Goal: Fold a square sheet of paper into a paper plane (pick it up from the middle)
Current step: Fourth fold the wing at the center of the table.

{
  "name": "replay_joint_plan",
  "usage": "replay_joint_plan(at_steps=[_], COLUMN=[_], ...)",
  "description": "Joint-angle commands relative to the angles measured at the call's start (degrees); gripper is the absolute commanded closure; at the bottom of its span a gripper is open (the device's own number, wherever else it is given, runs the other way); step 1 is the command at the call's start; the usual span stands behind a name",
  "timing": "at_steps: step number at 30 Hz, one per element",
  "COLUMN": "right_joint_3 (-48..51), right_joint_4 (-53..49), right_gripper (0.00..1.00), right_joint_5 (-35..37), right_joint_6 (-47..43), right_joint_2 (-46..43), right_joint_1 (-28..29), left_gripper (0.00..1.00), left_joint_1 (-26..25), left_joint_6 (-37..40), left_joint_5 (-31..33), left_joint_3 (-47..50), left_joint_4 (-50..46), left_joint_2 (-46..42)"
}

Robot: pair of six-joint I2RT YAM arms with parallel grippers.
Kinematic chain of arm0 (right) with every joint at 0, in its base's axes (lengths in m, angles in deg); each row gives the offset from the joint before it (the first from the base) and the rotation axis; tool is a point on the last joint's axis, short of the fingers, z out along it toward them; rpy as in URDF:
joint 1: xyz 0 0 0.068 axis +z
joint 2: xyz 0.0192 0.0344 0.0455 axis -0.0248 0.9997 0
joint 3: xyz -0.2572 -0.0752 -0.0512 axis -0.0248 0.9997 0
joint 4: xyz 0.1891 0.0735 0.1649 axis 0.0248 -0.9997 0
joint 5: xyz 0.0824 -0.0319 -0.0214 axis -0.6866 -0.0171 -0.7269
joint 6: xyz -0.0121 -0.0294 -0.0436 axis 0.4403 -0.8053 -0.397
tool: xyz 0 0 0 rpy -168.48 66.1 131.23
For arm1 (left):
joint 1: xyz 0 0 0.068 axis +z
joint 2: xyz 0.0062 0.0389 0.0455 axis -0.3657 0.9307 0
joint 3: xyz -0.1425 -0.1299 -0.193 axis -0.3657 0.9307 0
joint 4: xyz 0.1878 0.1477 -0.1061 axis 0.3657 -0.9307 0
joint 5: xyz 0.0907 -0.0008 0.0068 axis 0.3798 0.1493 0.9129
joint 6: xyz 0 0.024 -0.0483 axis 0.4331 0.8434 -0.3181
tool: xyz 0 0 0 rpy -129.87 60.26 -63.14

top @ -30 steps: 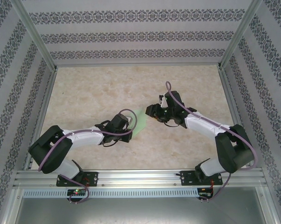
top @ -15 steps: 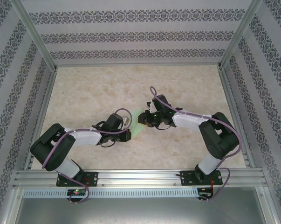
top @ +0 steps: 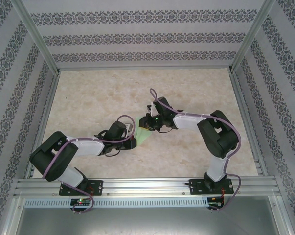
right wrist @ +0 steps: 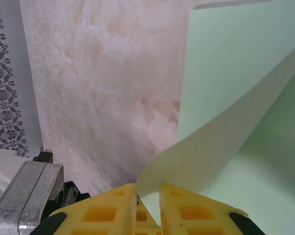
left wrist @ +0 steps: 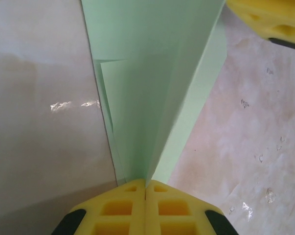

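1. Two grippers work one sheet of paper, pale green and already creased. It sits near the middle of the surface, between my arms.
2. My left gripper is pressed shut on the fold line. The layers fan up and away from the pinch in a narrow V.
3. My right gripper has its pads a little apart, with the edge of a curled flap between them. I cannot tell whether they bite on it yet.
4. As I judge it, the step in hand is to take that flap and lay it over for the next crease. To do it well, I should seat the edge deep between the pads before pulling. The left pinch should stay firm as the anchor. I should carry the flap along a low arc so the paper bends at the crease and neither tears nor slips.
5. Around me are patterned walls and metal frame posts, all well apart from the work.
6. My own wrists are what stands in the way, since they are close together over the sheet. A wide swing could knock one against the other.
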Motion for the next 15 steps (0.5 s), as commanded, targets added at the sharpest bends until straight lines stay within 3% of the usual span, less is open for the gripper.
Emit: replay_joint_plan(at_steps=[1, 10, 15], right_joint_3=[-2.1, -3.9, -4.3], right_joint_4=[1.9, 3.0, 3.6], right_gripper=[0.8, 0.81, 0.81], right_joint_5=[-1.8, -3.1, -3.2], right_joint_6=[-0.6, 0.0, 0.0], right_joint_2=[1.9, 5.8, 7.0], right_joint_1=[0.8, 1.1, 1.1], left_gripper=[1.0, 1.0, 0.94], left_joint_1=[0.9, 0.9, 0.9], left_joint_6=[-2.9, -2.6, -2.6], left_joint_5=[0.6, 0.5, 1.5], left_joint_3=[2.2, 1.8, 1.7], left_joint_4=[0.3, -1.2, -2.5], left_joint_2=[-0.9, -0.8, -1.1])
